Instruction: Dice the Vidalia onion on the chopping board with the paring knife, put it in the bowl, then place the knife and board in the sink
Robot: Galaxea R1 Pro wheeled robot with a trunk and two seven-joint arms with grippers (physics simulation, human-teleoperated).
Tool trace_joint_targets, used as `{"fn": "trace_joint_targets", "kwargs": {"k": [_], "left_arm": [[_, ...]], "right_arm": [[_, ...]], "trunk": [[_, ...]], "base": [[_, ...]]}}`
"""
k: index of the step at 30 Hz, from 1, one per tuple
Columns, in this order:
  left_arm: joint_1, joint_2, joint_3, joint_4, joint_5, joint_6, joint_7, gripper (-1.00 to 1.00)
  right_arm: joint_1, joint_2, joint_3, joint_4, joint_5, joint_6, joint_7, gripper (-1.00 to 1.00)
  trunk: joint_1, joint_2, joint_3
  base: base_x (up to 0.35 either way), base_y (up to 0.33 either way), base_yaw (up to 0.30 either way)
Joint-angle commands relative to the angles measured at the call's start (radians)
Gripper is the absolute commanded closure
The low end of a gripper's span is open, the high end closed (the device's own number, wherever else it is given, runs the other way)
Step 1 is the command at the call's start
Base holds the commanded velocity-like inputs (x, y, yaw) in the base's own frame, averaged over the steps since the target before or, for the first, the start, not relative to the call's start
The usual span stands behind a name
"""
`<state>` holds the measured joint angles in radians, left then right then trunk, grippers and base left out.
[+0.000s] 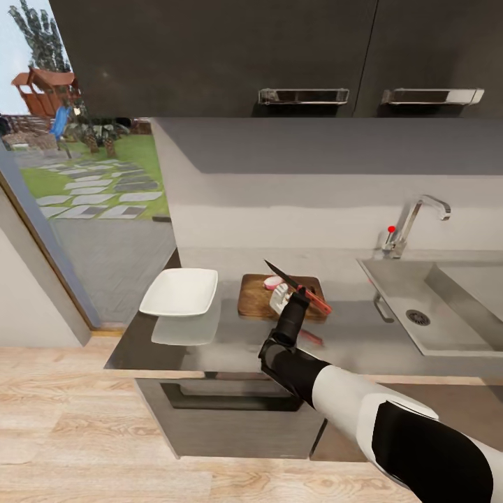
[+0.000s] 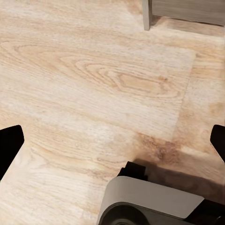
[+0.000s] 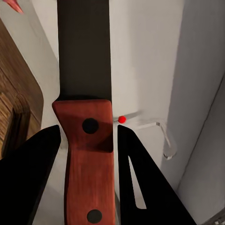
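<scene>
Gripping the paring knife (image 1: 297, 284) by its reddish-brown handle, your right gripper (image 1: 283, 299) hovers over the chopping board (image 1: 253, 299), its fingers pinching the handle from both sides in the right wrist view, where two dark rivets show on the wood. You carry the blade raised and slanted up toward the far left, clear of the board, which suits a cut about to come down rather than one in progress. A pale pinkish piece, likely the Vidalia onion (image 1: 272, 282), lies on the board's far edge just beside the gripper. The bowl (image 1: 180, 291) waits on the countertop (image 1: 349, 339) just left of the board, close enough for a short transfer, and appears empty. The sink (image 1: 447, 307) sits to the right, its tap (image 1: 413, 221) with the red knob behind it, ready for knife and board later. Your left gripper (image 2: 112, 140) hangs spread over the wooden floor (image 2: 93, 70), out of the work. No brand, label or writing can be read anywhere.
</scene>
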<state>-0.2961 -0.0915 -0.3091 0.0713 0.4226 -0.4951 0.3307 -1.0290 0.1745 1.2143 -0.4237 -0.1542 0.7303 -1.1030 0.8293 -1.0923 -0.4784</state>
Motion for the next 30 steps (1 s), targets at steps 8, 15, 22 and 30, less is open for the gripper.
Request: {"fn": "trace_joint_targets", "kwargs": {"k": [8,15,22,30], "left_arm": [[-0.002,-0.001,-0.008,0.004,0.005,-0.005,0.002,-1.00],[-0.002,-0.001,-0.008,0.004,0.005,-0.005,0.002,-1.00],[-0.002,-0.002,-0.008,0.004,0.005,-0.005,0.002,-1.00],[-0.002,-0.002,-0.008,0.004,0.005,-0.005,0.002,-1.00]], "right_arm": [[-0.002,0.000,0.008,0.011,-0.012,0.007,0.004,1.00],[-0.002,0.000,0.007,0.016,-0.014,0.004,0.071,1.00],[-0.002,0.000,0.008,0.016,-0.015,0.004,0.075,1.00],[-0.002,0.000,0.010,0.017,-0.018,0.004,0.089,1.00]], "trunk": [[0.000,-0.001,-0.001],[0.000,-0.001,-0.001],[0.000,-0.001,-0.001],[0.000,-0.001,-0.001]], "base": [[0.014,0.001,0.000],[0.000,0.000,0.000],[0.000,0.000,0.000],[0.000,0.000,0.000]]}}
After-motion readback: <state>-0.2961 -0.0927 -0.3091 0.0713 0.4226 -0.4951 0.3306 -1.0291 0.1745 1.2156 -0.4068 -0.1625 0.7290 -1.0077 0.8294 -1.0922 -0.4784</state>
